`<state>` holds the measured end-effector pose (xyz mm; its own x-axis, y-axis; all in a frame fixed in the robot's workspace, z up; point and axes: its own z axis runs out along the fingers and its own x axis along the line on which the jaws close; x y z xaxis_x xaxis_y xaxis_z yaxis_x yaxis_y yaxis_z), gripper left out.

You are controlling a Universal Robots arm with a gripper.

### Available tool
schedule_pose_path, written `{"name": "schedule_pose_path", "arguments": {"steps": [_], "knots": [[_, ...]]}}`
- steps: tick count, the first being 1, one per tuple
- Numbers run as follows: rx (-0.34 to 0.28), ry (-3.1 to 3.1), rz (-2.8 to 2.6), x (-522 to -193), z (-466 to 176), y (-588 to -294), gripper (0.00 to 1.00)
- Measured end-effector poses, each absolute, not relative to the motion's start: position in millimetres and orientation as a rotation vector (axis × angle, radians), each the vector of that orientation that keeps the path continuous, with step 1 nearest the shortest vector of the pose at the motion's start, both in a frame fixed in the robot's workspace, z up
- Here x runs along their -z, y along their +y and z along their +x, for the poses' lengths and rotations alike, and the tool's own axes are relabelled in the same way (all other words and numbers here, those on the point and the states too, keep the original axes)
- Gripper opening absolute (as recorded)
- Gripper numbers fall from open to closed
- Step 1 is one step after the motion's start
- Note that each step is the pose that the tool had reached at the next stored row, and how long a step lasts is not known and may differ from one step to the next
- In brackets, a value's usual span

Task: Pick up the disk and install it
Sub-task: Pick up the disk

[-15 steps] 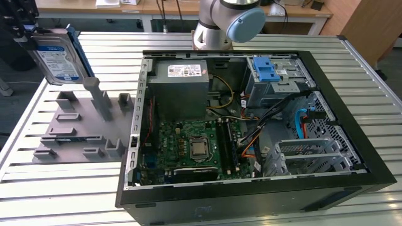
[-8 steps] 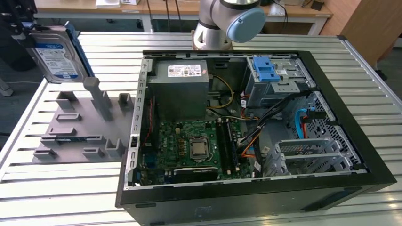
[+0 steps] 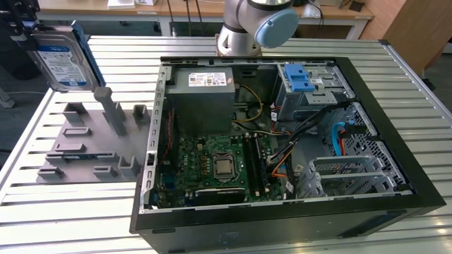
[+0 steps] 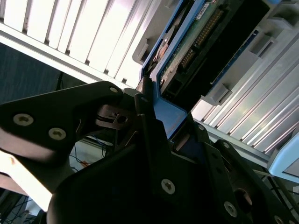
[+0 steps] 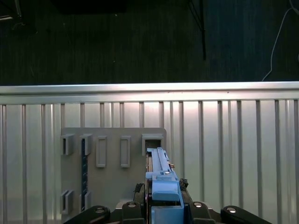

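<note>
The fingers (image 4: 149,135) are clamped on the disk (image 3: 62,61), holding it on edge in the air above the grey fixture plate (image 3: 78,153) near the surface (image 3: 71,211) edge, beside the open computer case (image 3: 282,225).

At the upper left of the exterior view, the black tool (image 3: 27,32) clamped on the flat silver-grey disk (image 3: 62,61) with a white-and-blue label is cut off by the frame's edge, and the label's print is too small to tell. The grey-and-blue robot arm (image 3: 247,26) runs out at the upper middle, and the open black computer case (image 3: 282,225) loses its front panel at the lower edge. In both wrist views the tool's dark body covers the disk's near end.
</note>
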<state>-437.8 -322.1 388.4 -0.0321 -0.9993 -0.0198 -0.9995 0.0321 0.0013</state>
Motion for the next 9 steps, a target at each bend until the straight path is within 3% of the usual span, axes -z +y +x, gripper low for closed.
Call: {"name": "schedule_pose_path", "arguments": {"steps": [9], "knots": [[-0.023, 2.247, -2.176, -396.0, -437.8, -322.1, 0.36]]}}
